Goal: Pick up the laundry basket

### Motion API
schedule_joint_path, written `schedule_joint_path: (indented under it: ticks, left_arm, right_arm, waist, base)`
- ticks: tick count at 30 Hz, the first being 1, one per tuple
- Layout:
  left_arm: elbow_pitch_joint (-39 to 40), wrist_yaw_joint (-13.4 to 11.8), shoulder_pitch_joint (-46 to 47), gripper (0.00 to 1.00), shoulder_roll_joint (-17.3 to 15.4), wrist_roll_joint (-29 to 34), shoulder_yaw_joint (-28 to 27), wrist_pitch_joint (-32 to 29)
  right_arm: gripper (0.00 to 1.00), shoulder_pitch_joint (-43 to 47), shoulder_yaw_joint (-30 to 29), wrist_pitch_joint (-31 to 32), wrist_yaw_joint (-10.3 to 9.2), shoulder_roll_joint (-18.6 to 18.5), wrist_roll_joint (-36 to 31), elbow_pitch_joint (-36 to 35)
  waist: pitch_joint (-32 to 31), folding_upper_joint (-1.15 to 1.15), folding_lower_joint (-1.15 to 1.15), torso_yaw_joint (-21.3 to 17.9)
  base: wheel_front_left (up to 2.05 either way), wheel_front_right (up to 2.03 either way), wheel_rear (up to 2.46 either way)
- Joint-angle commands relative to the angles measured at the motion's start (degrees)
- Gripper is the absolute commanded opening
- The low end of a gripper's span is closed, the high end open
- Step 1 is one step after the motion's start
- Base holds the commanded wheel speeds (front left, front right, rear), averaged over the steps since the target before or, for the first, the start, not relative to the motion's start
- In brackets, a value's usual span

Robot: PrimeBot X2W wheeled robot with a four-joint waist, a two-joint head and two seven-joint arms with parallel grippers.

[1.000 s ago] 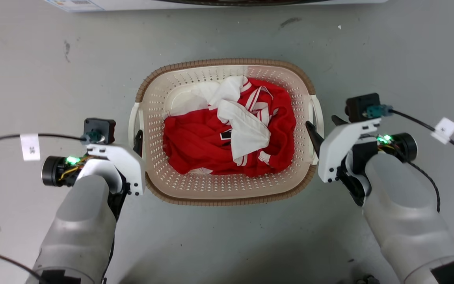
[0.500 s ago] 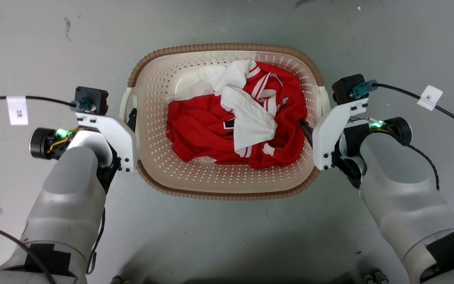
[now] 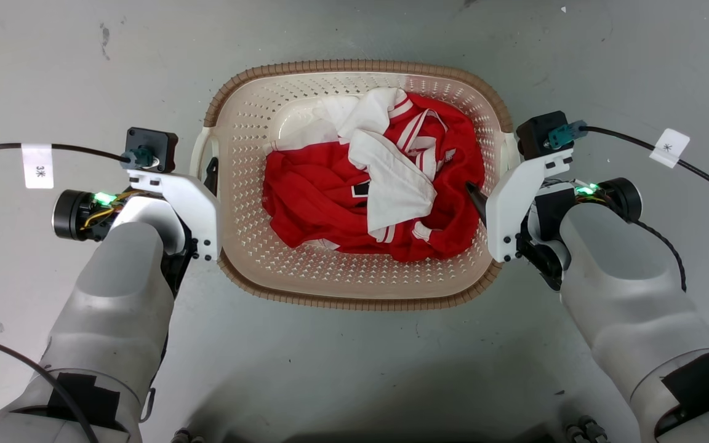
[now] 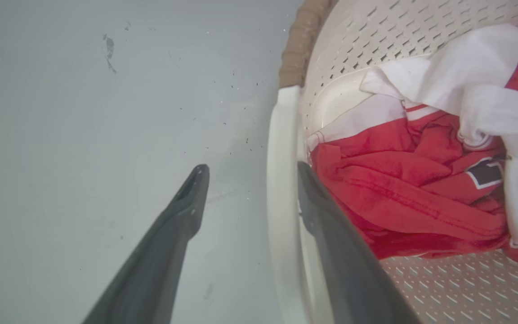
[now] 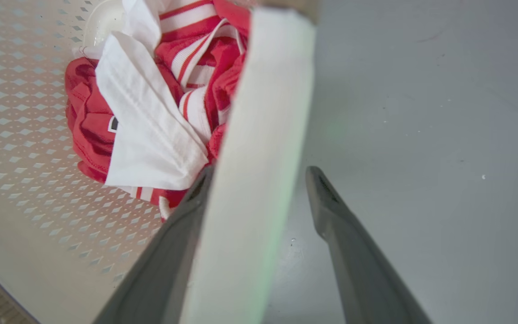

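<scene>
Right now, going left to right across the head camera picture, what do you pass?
White tag on the left cable → left gripper → laundry basket holding red and white clothes → right gripper → white tag on the right cable.

Even diffuse light, soft shadows.

My fingers point(image 4: 160, 252) are matt dark plastic; the laundry basket point(image 3: 244, 184) is smooth plastic, the garment point(image 3: 324, 209) soft cloth.
</scene>
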State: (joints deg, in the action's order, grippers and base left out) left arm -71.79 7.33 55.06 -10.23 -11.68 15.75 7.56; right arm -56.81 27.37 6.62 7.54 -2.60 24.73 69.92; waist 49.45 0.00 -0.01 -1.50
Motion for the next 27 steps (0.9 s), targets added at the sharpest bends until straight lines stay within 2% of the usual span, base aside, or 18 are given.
schedule_joint_path:
  ticks: [1, 2, 3, 17, 27]
  left_arm:
    - [-1.15, 0.19, -0.89, 0.50, 2.45, -0.18, 1.18, -1.63]
    - [-1.13, 0.19, -0.91, 0.15, 2.49, -0.59, 1.67, -1.84]
    - [-1.06, 0.19, -0.94, 0.00, 2.49, -1.20, 2.10, -1.91]
    - [0.51, 0.01, -2.52, 0.00, -0.63, -7.98, 8.13, -2.71]
    - [2.73, 0.01, -6.30, 0.00, -1.56, -14.20, 13.83, -6.52]
  right_arm:
    - [0.42, -0.83, 0.40, 0.21, -0.10, -0.51, 0.08, 0.36]
    - [0.00, -0.96, 0.75, 0.22, -0.10, -0.51, 0.13, 0.52]
    - [0.00, -1.11, 1.07, 0.16, -0.11, -0.51, 0.11, 0.63]
    - [0.00, -0.09, 1.61, -0.47, 0.30, -0.46, 0.33, 2.85]
    - [0.00, 4.76, 3.56, 4.15, 0.29, -0.48, 3.55, 2.82]
  waist:
    - [0.03, 0.00, 0.01, -0.02]
    - [0.10, 0.00, 0.01, -0.04]
    - [0.16, 0.00, 0.01, -0.06]
    - [-2.65, 0.00, 0.01, -0.22]
    - [-13.47, 0.00, 0.01, 0.26]
  base:
    - [0.00, 0.00, 0.00]
    - [0.00, 0.00, 0.00]
    - [0.00, 0.00, 0.00]
    - [0.00, 0.00, 0.00]
    - [0.00, 0.00, 0.00]
